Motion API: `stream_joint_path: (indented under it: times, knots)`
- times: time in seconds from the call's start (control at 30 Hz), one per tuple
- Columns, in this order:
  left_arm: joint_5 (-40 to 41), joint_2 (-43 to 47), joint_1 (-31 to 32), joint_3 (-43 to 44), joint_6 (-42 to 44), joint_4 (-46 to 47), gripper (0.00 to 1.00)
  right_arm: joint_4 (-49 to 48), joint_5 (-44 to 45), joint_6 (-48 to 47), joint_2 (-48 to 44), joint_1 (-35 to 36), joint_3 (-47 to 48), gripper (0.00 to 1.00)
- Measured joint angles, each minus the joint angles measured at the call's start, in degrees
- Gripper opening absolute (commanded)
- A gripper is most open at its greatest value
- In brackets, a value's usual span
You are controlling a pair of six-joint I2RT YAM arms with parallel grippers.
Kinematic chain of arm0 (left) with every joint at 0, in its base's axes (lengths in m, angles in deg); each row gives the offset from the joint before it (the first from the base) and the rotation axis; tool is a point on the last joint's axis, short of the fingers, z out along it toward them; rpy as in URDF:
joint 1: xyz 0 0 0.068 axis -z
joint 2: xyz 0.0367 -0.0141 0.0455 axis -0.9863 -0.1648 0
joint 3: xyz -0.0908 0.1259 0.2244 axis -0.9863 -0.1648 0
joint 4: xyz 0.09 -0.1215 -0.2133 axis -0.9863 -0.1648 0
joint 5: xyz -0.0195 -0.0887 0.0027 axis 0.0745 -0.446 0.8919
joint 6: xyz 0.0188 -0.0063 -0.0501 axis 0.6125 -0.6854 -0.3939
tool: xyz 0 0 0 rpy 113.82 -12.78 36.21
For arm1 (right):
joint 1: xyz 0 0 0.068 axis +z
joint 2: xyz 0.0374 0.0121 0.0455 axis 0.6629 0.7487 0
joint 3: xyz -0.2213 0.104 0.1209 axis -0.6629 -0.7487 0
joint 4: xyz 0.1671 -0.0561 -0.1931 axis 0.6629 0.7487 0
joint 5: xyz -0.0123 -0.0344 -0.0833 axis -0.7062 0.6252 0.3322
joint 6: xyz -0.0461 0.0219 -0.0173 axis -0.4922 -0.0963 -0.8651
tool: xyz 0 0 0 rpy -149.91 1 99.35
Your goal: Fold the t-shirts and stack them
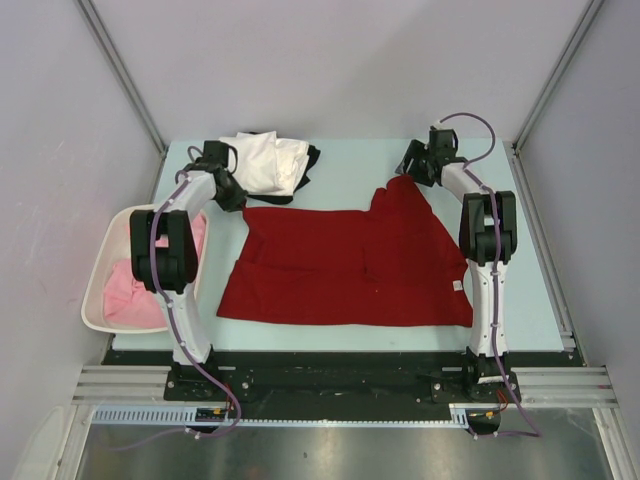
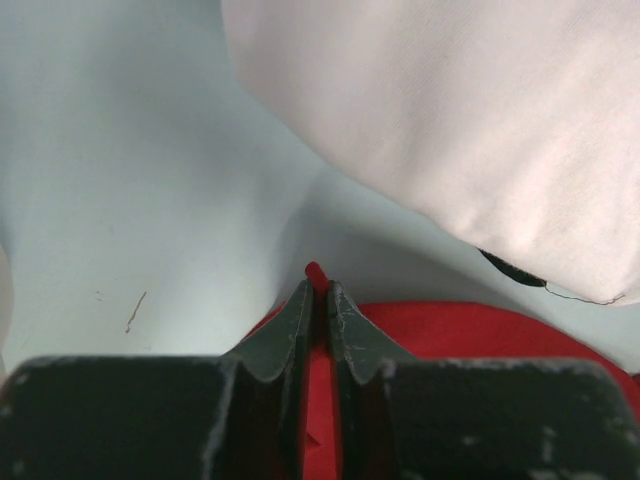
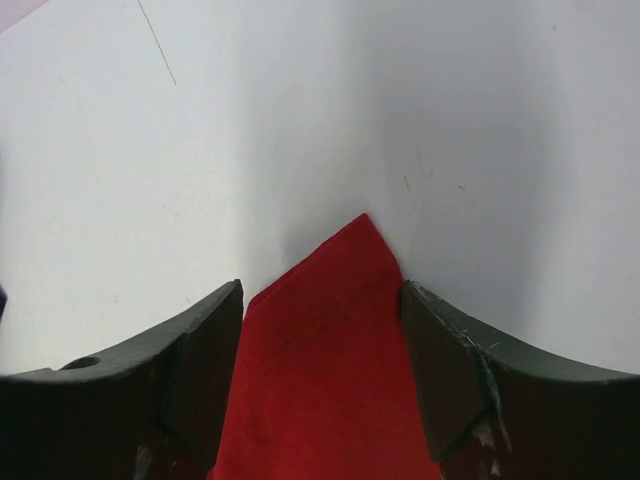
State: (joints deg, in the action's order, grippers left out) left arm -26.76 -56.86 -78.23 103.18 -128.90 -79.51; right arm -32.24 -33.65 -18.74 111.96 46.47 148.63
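dark red tee (image 1: 340, 265) flat, ctr

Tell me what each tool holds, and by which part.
The left tool pinches the dark red t-shirt at its far left corner. The right tool holds nothing yet: its jaws stand open astride the far right corner.

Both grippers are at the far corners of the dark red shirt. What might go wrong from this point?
1. The right gripper's jaws stand apart with only the corner tip of the dark red t-shirt between them. Closing here may catch too little cloth and slip.
2. The left gripper pinches a thin fold right beside the white t-shirt. Lifting could snag it or drag it along.
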Motion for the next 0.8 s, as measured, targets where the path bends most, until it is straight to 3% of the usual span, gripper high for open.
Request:
stream_joint_path:
  times: [0.1,0.5,0.67,0.8]
  knots:
    - [-0.2,0.0,-0.1,0.0,0.0,0.0,0.15,0.2,0.1,-0.5,0.2,0.4,0.1,0.56]
    - [-1.1,0.0,-0.3,-0.3,0.0,0.0,0.15,11.3,5.6,-2.6,6.1,2.7,12.6,0.37]
    - [-1.5,0.0,-0.3,-0.4,0.0,0.0,0.15,13.7,8.1,-3.2,7.0,3.3,14.5,0.12]
    - [-1.5,0.0,-0.3,-0.5,0.1,0.0,0.15,14.5,8.9,-3.0,7.5,3.4,15.3,0.01]
